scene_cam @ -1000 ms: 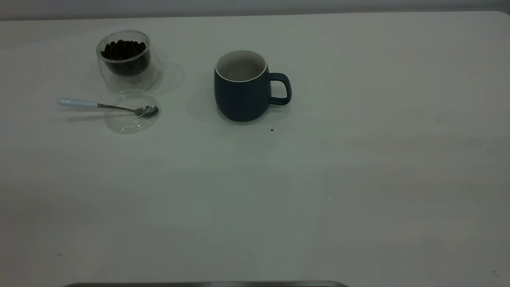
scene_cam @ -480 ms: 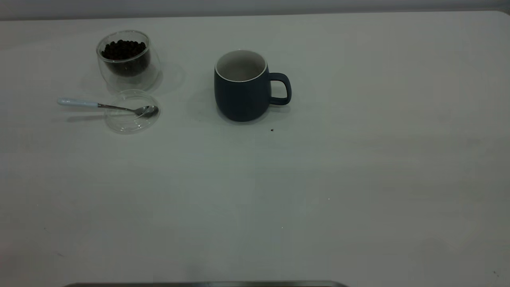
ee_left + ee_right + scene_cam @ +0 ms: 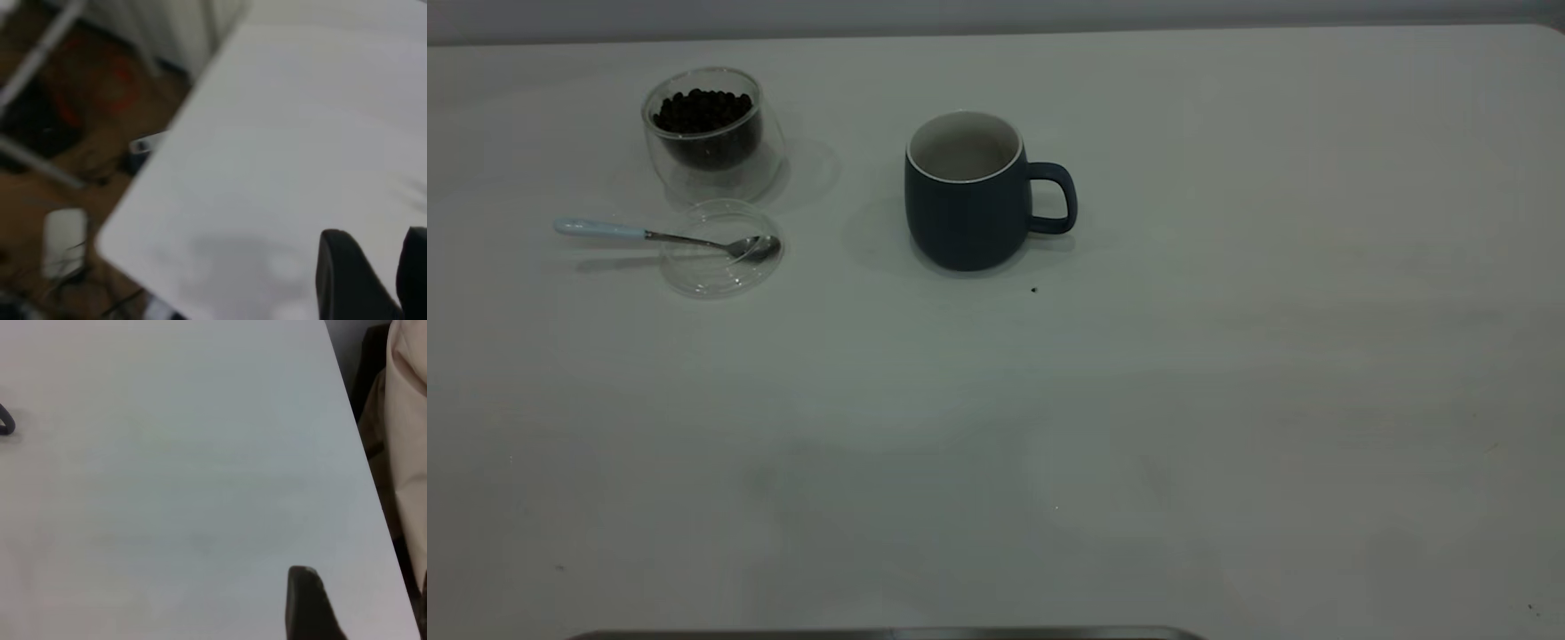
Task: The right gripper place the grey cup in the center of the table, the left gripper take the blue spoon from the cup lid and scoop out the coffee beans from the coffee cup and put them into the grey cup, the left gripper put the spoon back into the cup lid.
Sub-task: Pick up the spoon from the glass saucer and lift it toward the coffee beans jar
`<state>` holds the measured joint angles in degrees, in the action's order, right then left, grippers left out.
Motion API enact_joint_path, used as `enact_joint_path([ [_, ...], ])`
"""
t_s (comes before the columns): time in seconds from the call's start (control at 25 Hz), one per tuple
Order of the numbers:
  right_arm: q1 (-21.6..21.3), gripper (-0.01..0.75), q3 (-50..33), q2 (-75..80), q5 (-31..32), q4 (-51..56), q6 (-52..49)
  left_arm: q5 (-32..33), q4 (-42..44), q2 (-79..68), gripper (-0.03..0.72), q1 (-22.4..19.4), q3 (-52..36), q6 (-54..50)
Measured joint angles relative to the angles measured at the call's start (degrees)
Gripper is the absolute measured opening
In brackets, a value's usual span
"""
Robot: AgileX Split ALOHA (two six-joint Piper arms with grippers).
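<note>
- Left end effector (image 3: 373, 280) hovers at the desk's (image 3: 1227, 356) edge, dark fingers parted, grasping nothing; right end effector hovers above the table, empty.
- Nothing has moved: dark blue-grey rounded mug (image 3: 966, 191) upper centre, pale-handled metal teaspoon (image 3: 667, 236) across clear glass lid (image 3: 720, 267) upper left; scooping unstarted.

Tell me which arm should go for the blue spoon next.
Probably left. The blue spoon rests on the cup lid on the left arm's side of the table, beside the coffee cup; the grey cup already stands mid-table.
</note>
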<state>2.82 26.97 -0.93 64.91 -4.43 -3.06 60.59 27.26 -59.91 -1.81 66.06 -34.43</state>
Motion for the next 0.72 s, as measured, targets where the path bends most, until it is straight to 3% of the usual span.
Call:
enact_joint_path([
  [0.16,0.0,0.362,0.0,0.0,0.0,0.0,0.0,-3.8,-3.8,-6.6,0.238,-11.8,1.4,6.6],
  [0.36,0.0,0.362,0.0,0.0,0.0,0.0,0.0,-10.5,-24.1,-16.5,0.238,-24.5,1.4,27.7],
  [0.48,0.0,0.362,0.0,0.0,0.0,0.0,0.0,-14.3,-35.7,-23.8,0.238,-27.7,1.4,40.9],
  [0.6,0.0,0.362,0.0,0.0,0.0,0.0,0.0,-19.5,-45.4,-30.4,0.238,-28.1,1.4,52.1],
  [0.72,0.0,0.362,0.0,0.0,0.0,0.0,0.0,-20.2,-55.2,-37.2,0.238,-28.1,1.6,64.1],
])
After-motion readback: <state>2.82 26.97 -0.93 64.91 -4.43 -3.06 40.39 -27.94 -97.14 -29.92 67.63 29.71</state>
